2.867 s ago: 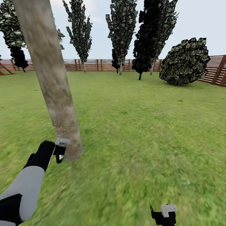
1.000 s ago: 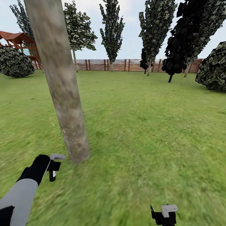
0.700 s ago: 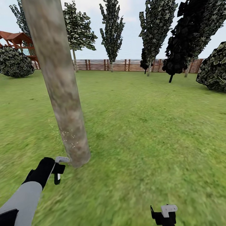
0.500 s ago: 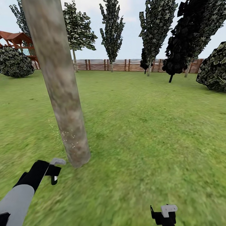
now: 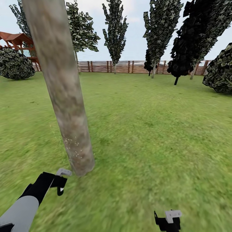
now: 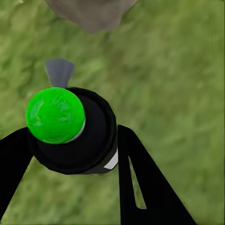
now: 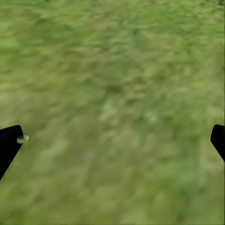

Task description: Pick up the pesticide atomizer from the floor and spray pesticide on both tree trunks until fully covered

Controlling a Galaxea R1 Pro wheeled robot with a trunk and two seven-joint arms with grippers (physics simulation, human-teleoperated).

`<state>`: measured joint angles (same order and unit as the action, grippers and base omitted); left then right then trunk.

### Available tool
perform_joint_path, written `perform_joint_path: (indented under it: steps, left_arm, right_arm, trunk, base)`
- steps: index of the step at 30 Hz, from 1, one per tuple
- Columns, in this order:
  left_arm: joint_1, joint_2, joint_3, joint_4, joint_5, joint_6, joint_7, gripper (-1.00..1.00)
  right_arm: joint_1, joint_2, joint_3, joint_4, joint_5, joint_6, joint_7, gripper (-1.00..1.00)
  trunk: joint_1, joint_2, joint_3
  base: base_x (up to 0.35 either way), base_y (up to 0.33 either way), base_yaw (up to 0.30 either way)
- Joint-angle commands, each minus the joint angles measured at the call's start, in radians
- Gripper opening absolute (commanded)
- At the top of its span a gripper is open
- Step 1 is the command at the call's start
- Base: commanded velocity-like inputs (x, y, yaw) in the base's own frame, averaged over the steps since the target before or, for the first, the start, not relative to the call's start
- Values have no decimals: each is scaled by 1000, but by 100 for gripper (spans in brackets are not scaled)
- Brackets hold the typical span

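Observation:
A thick pale tree trunk (image 5: 64, 96) leans up from the lawn at the left of the head view, with fine white specks low on its bark (image 5: 73, 144). My left gripper (image 5: 60, 183) hangs just left of the trunk's foot, shut on the pesticide atomizer (image 5: 63, 172), whose grey nozzle points at the trunk. In the left wrist view the atomizer (image 6: 75, 131) shows a bright green cap and a black body between the black fingers (image 6: 140, 183), with the trunk's foot (image 6: 91, 11) just ahead. My right gripper (image 5: 167, 220) is low over the grass, open and holding nothing (image 7: 112, 143).
Lawn (image 5: 151, 129) stretches to a brown slat fence (image 5: 129, 66). Dark conifers (image 5: 190, 35) and a leafy bush (image 5: 222, 69) stand at the back right. A round bush (image 5: 14, 64) and a red-roofed structure (image 5: 16, 40) are at the back left.
The view has turned left since the oldest frame. My left gripper with the atomizer has bobbed beside the trunk's foot and now sits slightly lower. The right gripper has not moved.

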<state>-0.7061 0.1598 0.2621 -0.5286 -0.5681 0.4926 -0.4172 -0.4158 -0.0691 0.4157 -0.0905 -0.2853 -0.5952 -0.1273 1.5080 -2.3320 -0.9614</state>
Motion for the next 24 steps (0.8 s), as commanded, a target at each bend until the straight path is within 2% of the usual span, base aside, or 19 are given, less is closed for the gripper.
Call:
perform_joint_path:
  steps: [1,8,10,13,14,16,19,22,24]
  left_arm:
    - [0,-1,-1,2,0,0,6,-100]
    - [2,0,-1,6,2,8,111,-100]
    - [6,-5,0,54,24,3,119,-100]
    - [10,-8,-1,93,98,-25,121,-100]
    - [11,-7,0,100,134,-55,122,-100]
    - [11,-8,-1,103,167,-78,124,-100]
    - [11,-8,-1,95,177,-85,140,-100]
    - [12,-11,-2,100,182,-86,207,-100]
    - [12,-39,-2,104,182,-88,230,-100]
  right_arm:
    - [0,0,0,0,0,0,0,100]
    - [0,0,0,0,0,0,-1,100]
    - [0,-1,0,0,-1,0,-1,100]
    - [0,-1,0,0,-1,0,-1,100]
    - [0,-1,0,0,-1,0,-1,100]
    - [0,0,0,0,-1,0,-1,100]
    - [0,2,0,0,0,0,0,100]
    - [0,3,0,0,0,0,-1,100]
    - [0,2,-1,0,-1,0,-1,100]
  trunk:
    - [0,0,0]
    - [0,0,0]
    - [0,0,0]
    - [0,0,0]
    - [0,0,0]
    - [0,0,0]
    - [0,0,0]
    - [0,0,0]
    - [0,0,0]
  base:
    - [212,229,0]
    - [36,53,0]
    - [0,1,0]
    - [7,-2,0]
    - [122,-82,0]
    - [185,-149,0]
    - [174,-208,0]
    - [133,-247,5]
    - [68,-265,128]
